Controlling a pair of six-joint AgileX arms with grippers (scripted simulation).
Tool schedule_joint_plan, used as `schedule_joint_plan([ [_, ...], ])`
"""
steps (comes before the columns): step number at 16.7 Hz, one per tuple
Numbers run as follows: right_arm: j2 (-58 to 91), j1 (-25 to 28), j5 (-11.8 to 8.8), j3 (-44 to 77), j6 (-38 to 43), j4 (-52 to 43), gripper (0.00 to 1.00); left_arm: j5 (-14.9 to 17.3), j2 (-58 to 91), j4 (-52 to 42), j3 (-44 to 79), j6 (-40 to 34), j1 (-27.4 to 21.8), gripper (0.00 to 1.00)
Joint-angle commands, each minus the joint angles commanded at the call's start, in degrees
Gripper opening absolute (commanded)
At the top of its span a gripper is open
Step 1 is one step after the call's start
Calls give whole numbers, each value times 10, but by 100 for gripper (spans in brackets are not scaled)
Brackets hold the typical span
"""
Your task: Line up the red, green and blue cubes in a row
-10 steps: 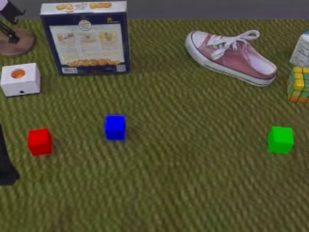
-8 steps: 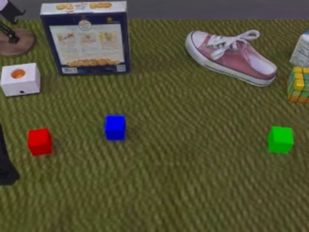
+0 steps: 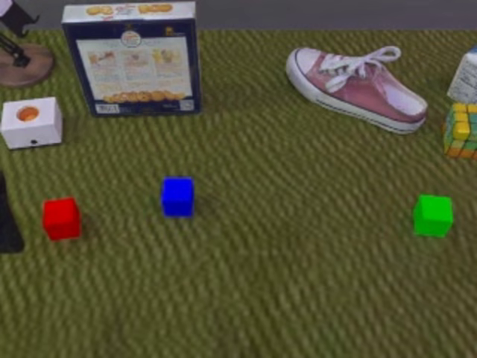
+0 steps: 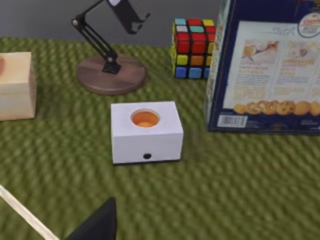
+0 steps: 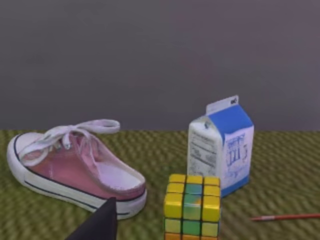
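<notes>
Nothing is lined up yet: red cube (image 3: 61, 218) at far left beside my left gripper (image 3: 9, 220), blue cube (image 3: 177, 196) near it, green cube (image 3: 433, 215) far right; I cannot tell either gripper's opening

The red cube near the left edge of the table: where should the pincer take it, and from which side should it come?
Best from straight above, closing on two opposite flat side faces of the red cube. It sits flat on the green mat with free space all around; the blue cube stands well apart. The left pincer, at the table's left edge, is nearest.
</notes>
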Motion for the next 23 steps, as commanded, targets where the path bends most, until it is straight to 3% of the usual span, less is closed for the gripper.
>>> schedule_joint_plan([
  [13, 0, 0, 0, 0, 0, 0, 100, -1, 717, -384, 485, -94, -37, 100],
  [18, 0, 0, 0, 0, 0, 0, 100, 1, 855, -458, 591, -114, -44, 100],
  [23, 0, 0, 0, 0, 0, 0, 100, 1, 870, -466, 605, -117, -45, 100],
])
